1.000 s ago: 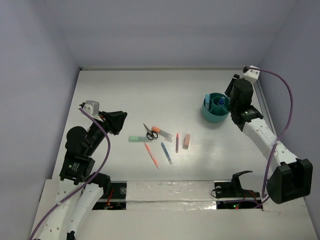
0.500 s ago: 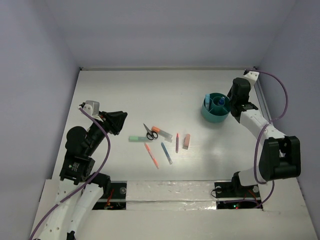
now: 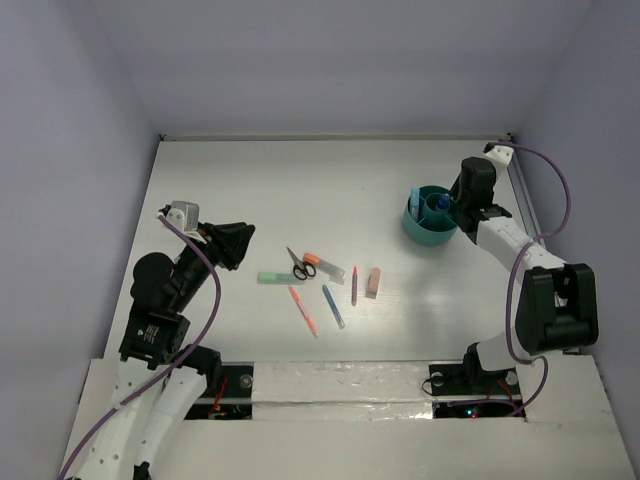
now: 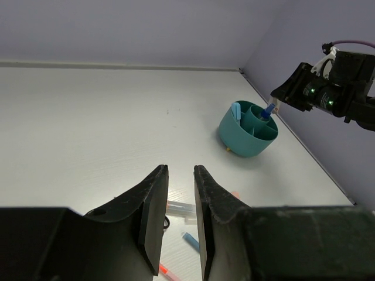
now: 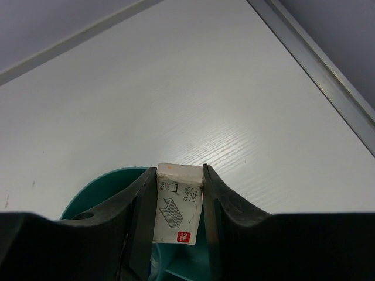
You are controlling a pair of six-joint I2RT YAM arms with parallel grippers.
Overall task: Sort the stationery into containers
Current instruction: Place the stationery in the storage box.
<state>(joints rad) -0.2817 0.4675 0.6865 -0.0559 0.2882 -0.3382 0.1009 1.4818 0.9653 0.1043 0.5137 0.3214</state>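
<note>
The teal cup (image 3: 428, 228) stands at the right of the table, with a blue-capped bottle (image 3: 439, 204) and a light-blue marker (image 3: 414, 196) inside. My right gripper (image 3: 458, 194) hangs over the cup's right rim (image 5: 108, 182), shut on a small white staples box (image 5: 178, 205). On the table's middle lie black-handled scissors (image 3: 300, 265), a green marker (image 3: 273, 278), an orange pen (image 3: 304, 311), a blue pen (image 3: 333, 307), a purple crayon (image 3: 354, 285) and a pink eraser (image 3: 373, 281). My left gripper (image 3: 241, 242) is open and empty, above the table left of them.
The side wall and a metal edge strip (image 5: 319, 64) run close behind the cup on the right. The cup also shows in the left wrist view (image 4: 249, 132), with the right gripper (image 4: 274, 106) at its rim.
The right arm's elbow has folded in towards the table edge, and its gripper has come down lower over the cup. The left arm has not moved.
</note>
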